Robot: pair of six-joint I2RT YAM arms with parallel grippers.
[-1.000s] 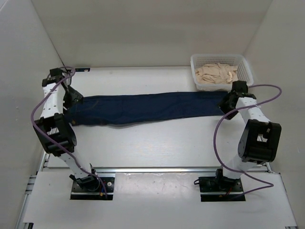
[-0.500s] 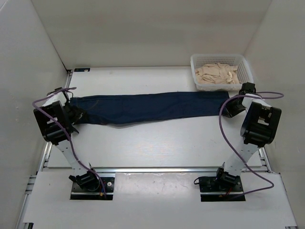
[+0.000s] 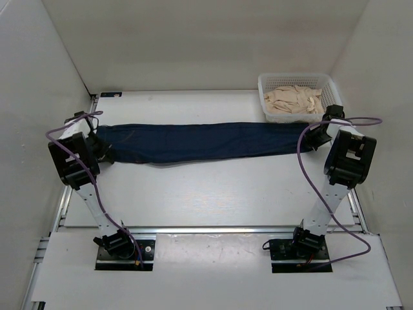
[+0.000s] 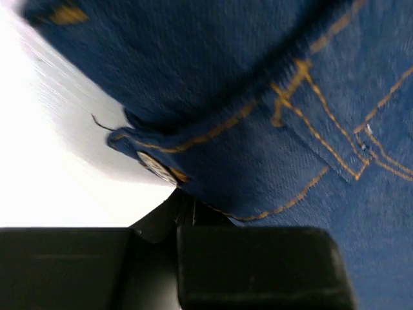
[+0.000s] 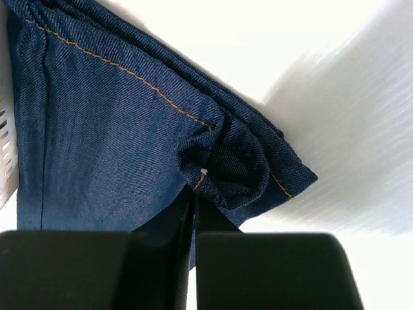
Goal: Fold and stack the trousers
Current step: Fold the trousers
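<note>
Spanning the white counter point(image 3: 213, 194) from left to right, the trousers point(image 3: 206, 142) lie stretched long, legs together, with the waistband at the left and the hems at the right, just beside a basket point(image 3: 293, 75) of pale cloth. The denim is judged heavy yet limp and thick at the seams, so doubled edges offer the surest hold. The left gripper point(image 4: 181, 208) is pinched on the waistband edge by a metal button point(image 4: 157, 169), and the right gripper point(image 5: 193, 194) is pinched on the bunched hem.

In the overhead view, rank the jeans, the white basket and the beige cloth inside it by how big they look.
1. jeans, largest by far
2. white basket
3. beige cloth, lying within the basket
</note>
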